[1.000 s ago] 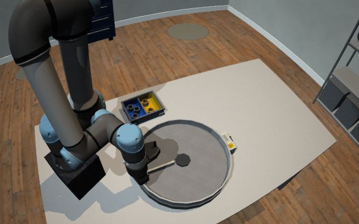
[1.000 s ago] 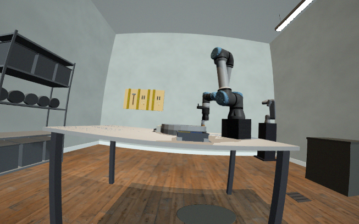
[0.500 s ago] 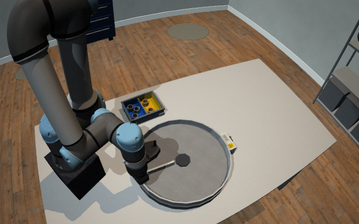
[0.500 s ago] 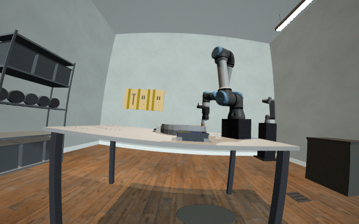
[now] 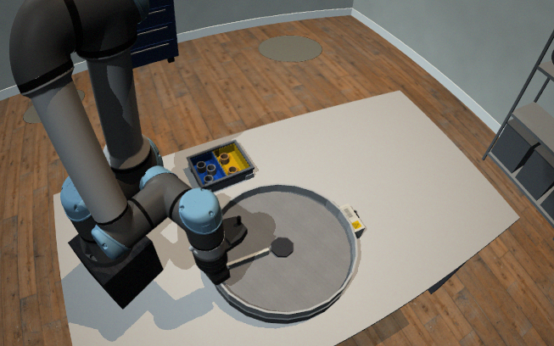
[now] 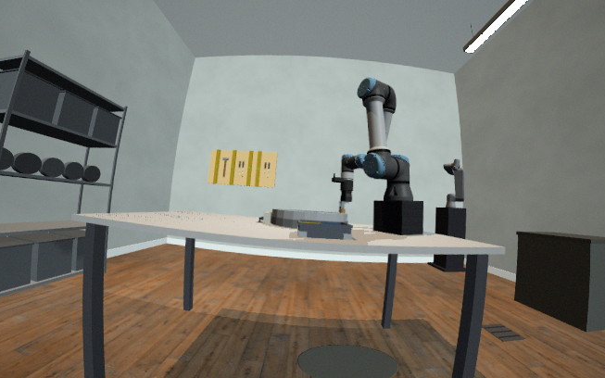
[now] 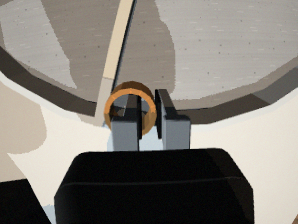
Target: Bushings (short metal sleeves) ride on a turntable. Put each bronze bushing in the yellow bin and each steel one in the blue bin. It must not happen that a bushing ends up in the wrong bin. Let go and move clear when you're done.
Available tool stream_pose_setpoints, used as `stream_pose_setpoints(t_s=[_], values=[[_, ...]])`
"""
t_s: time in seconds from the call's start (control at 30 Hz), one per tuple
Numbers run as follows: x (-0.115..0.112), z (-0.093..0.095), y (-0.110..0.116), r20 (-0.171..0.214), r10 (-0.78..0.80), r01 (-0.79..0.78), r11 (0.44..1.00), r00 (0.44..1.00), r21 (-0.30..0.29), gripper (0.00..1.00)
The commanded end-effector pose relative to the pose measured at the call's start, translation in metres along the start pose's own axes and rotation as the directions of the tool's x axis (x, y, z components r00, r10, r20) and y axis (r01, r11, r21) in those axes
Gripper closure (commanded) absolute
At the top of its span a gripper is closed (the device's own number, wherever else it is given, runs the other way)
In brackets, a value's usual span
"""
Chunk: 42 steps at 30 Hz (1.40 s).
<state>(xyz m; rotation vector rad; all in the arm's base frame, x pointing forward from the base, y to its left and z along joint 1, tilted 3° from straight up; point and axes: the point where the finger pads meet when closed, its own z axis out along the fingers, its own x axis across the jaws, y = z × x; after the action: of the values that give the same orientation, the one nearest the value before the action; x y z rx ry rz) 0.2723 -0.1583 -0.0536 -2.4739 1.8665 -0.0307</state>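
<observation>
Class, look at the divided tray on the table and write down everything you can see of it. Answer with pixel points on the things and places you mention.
The tray (image 5: 226, 182) (image 6: 324, 231) is a low, open rectangular box with dark grey walls, perhaps plastic. It lies flat on the pale table, beside the turntable. Inside are two compartments: a blue bin (image 5: 209, 158), on the side toward the arm's base, holding three short bushings, and a yellow bin (image 5: 239, 161) holding two. The gripper is not touching it.

Orange-brown bushing (image 6: 342, 210) (image 7: 131, 91) pinched by its wall

It appears open end up, mid-frame in the wrist view, at the edge of the grey round turntable (image 5: 313, 275) (image 6: 307, 217) (image 7: 225, 55). Upper centre from the top, the blue bin (image 5: 216, 161) holds three bushings, the yellow bin (image 5: 239, 159) two.
</observation>
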Motion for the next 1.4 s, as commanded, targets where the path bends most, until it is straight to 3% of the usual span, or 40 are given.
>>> stream_pose_setpoints(t_s=[0.0,0.43,0.6,0.7,0.87,1.27,1.37], values=[[0.0,-0.002,0.0,-0.001,0.0,0.0,1.0,1.0,0.0,1.0],[0.0,-0.004,0.0,-0.001,0.0,0.0,1.0,1.0,0.0,1.0],[0.0,-0.029,0.0,-0.001,0.0,0.0,1.0,1.0,0.0,1.0],[0.0,-0.029,0.0,-0.001,0.0,0.0,1.0,1.0,0.0,1.0],[0.0,-0.054,0.0,-0.001,0.0,0.0,1.0,1.0,0.0,1.0],[0.0,-0.054,0.0,-0.001,0.0,0.0,1.0,1.0,0.0,1.0],[-0.025,-0.052,-0.023,-0.002,0.013,-0.013,1.0,1.0,0.0,1.0]])
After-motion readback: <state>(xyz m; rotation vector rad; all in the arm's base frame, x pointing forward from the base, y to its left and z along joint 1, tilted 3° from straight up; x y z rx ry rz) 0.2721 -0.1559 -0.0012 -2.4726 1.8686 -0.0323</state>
